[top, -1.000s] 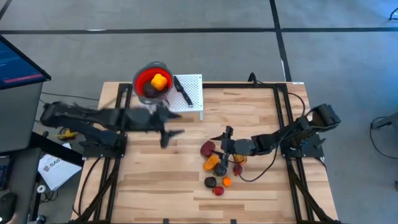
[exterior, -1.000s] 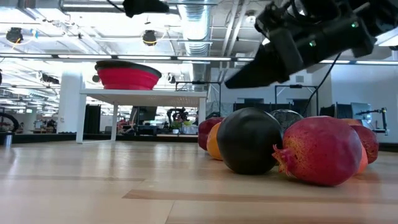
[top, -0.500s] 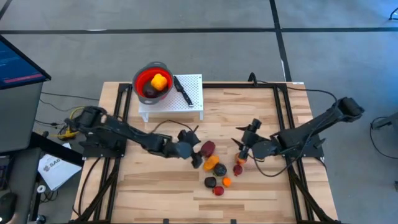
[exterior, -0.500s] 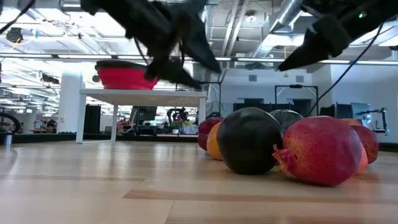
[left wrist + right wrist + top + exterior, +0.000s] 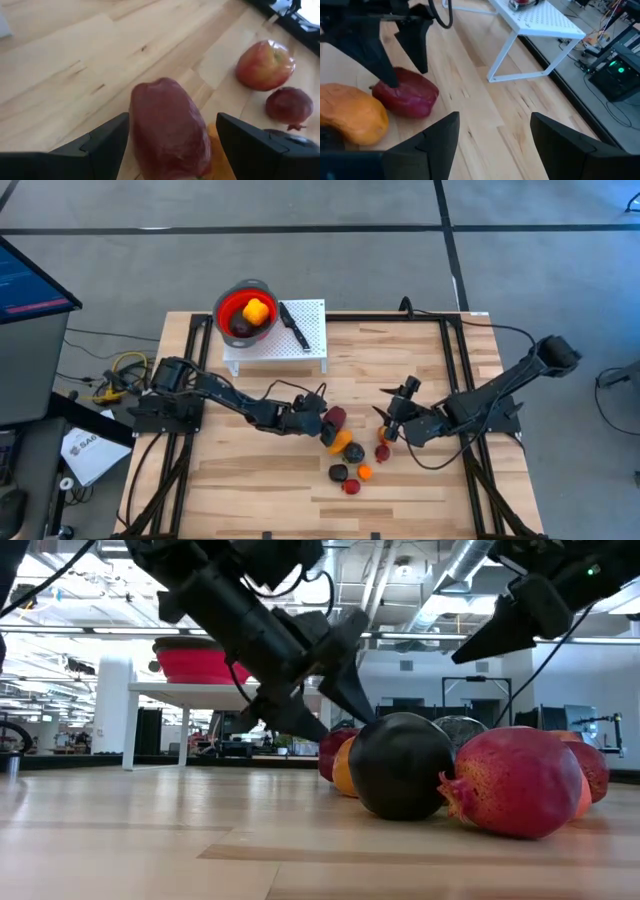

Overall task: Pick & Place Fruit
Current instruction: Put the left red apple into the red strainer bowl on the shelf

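Several small toy fruits lie in a loose group on the wooden table (image 5: 250, 480). One is an oblong dark red fruit (image 5: 170, 130) with an orange fruit (image 5: 350, 117) beside it. My left gripper (image 5: 322, 420) is low over the table and open. Its two fingers (image 5: 102, 145) stand on either side of the dark red fruit (image 5: 335, 417). My right gripper (image 5: 395, 402) hangs open above the table, to the right of the group, with nothing between its fingers. The red bowl (image 5: 245, 310) holds a yellow fruit and a dark one. My left gripper's open fingers come slanting down from the table's left and straddle the dark red fruit's two long sides (image 5: 137, 125). The fruit lies on the table. Whether either finger touches it, I cannot tell.
The bowl stands on a white raised stand (image 5: 305, 340) at the back, with a black-handled knife (image 5: 293, 323) beside it. In the low view a black fruit (image 5: 400, 765) and a pomegranate (image 5: 515, 780) lie nearest the front. Bare wood lies to the left and near.
My left gripper has swung down and toward the table's right, from beside the stand to the dark red fruit, rolling as it came. My right gripper has drawn back from over the fruit group toward the table's right and risen a little. The fruits have stayed put.
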You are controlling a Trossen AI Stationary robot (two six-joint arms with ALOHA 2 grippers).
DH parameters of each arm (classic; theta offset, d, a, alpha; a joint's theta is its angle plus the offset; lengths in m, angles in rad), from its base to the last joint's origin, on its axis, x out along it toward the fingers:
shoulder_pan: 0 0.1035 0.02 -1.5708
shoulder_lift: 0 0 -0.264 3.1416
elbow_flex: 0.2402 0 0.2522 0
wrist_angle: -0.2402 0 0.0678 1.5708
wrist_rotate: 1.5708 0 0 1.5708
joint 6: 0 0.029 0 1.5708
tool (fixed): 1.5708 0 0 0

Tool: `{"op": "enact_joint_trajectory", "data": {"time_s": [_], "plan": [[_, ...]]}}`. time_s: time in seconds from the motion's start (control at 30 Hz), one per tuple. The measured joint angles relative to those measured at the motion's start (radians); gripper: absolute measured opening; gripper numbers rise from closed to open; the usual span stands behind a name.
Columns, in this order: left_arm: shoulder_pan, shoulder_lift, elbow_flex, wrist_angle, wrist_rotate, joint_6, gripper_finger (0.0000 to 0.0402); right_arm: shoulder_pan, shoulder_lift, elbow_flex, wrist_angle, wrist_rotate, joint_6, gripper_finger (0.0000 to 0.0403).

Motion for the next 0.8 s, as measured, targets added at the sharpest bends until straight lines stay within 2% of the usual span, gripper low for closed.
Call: {"op": "enact_joint_trajectory", "data": {"time_s": [0.23,0.5,0.7,0.8], "plan": [[0.026,0.042,0.002,0.028,0.086,-0.002,0.0290,-0.001,0.036,0.000,0.001,0.019,0.034,0.0240],[0.030,0.034,0.002,-0.004,0.114,0.053,0.0286,-0.001,0.036,0.000,0.008,0.019,0.036,0.0240],[0.030,0.012,-0.002,-0.031,0.198,0.133,0.0258,-0.001,0.036,0.000,0.028,0.015,0.037,0.0240],[0.028,-0.034,-0.004,-0.122,0.225,0.195,0.0240,-0.001,0.036,0.000,0.031,0.015,0.037,0.0240]]}}
